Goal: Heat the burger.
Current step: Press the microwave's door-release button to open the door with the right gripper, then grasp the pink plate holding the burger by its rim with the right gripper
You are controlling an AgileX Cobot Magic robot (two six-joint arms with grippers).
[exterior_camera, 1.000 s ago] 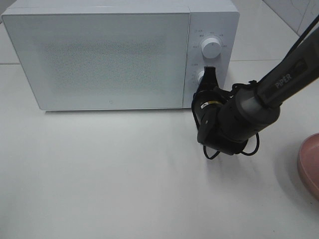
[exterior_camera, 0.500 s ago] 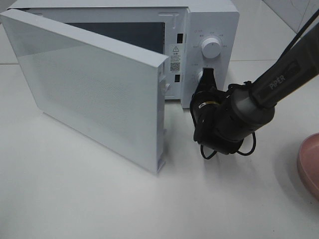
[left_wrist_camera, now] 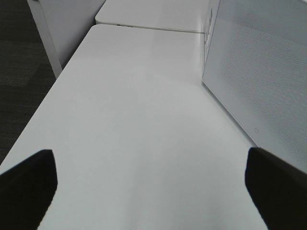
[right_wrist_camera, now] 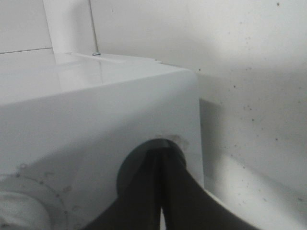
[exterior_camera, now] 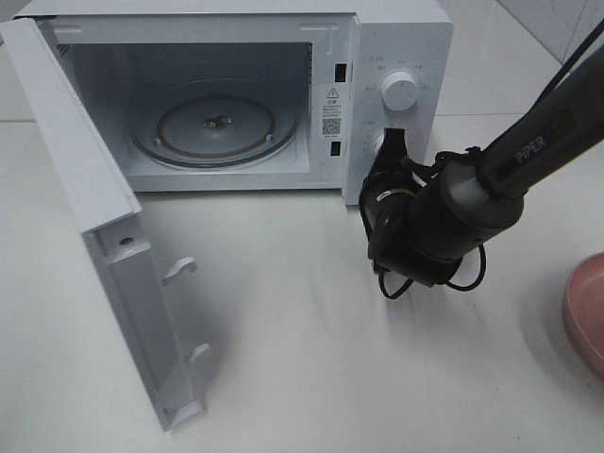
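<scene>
Now we are pressing our right claw (exterior_camera: 394, 142), pinched shut, against the microwave (exterior_camera: 406, 38). At nine o'clock the door (exterior_camera: 104, 217) is swinging open, baring the turntable (exterior_camera: 215, 123). Our left claw (left_wrist_camera: 148, 158) is gaping wide, and the burger is showing nowhere.

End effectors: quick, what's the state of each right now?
Left end effector: open, holding nothing.
Right end effector: shut, holding nothing, tips at the microwave control panel.
</scene>
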